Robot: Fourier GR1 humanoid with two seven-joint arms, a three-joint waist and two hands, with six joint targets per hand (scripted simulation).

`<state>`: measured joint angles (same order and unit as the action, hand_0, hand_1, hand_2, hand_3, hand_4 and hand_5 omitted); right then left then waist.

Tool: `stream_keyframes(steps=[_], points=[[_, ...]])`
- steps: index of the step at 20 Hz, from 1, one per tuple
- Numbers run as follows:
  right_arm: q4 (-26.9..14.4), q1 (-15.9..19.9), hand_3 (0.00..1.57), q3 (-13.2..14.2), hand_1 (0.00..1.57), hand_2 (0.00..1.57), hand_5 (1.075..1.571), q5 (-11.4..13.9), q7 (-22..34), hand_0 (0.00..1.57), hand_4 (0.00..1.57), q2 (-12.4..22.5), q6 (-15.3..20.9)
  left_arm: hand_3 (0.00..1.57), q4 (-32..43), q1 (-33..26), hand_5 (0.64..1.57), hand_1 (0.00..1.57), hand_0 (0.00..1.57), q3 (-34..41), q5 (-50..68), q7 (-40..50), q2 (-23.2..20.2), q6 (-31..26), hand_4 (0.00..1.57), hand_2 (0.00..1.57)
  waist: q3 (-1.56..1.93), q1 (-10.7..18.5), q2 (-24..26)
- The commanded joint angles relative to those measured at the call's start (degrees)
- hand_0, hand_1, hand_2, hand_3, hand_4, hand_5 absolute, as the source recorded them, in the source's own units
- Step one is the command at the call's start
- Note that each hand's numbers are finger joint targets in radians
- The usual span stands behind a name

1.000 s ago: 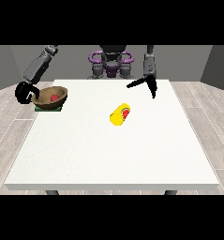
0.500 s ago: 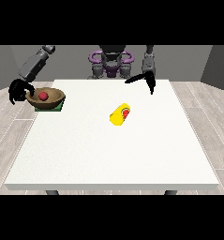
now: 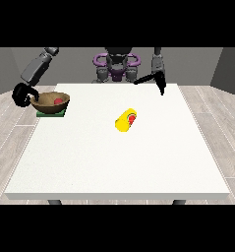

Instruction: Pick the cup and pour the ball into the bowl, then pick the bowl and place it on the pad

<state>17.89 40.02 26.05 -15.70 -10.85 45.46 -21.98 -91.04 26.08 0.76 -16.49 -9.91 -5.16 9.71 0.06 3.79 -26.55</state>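
So my hand at the view's left (image 3: 21,94) has its fingers curled around the rim of the brown bowl (image 3: 50,102); the bowl sits on the green pad (image 3: 51,113) at the worktop's (image 3: 119,162) far left corner, with the red ball (image 3: 58,101) inside it; the yellow cup (image 3: 126,121) lies on its side near the middle, red mark on its outside showing; my hand at the view's right (image 3: 156,79) hangs over the far edge holding nothing, fingers straight and pointing down, well apart from the cup.
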Motion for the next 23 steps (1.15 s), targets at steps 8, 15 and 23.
stream_keyframes(steps=[8, 15, 23], points=[[-1.52, -0.13, 0.62, -1.27, 0.36, 0.51, 1.506, 3.89, -0.43, 0.36, 0.00, 8.04, 5.34, 0.00, -9.18, -2.33, 1.565, 0.00, 0.00, -0.79, -0.19, 2.12, -0.67, -0.50, 0.00, 0.00, 0.05, -0.34, -4.49], [-1.42, 1.66, 0.16, -2.30, 0.00, 0.38, 1.488, 4.91, 1.89, 0.00, 0.00, 7.23, 6.85, 0.00, -10.99, -2.17, 1.567, 0.00, 0.00, 0.41, 0.32, 6.69, -1.59, -1.38, 0.00, 0.00, 0.02, -0.30, -1.24], [-0.39, 5.44, 0.29, 0.50, 0.00, 0.19, 1.503, 0.87, 9.46, 0.00, 0.00, 15.91, -5.55, 0.00, -5.19, -4.97, 1.569, 0.00, 0.00, 1.51, 1.51, 3.27, -0.77, -1.15, 0.00, 0.00, -0.13, -2.94, 3.93]])
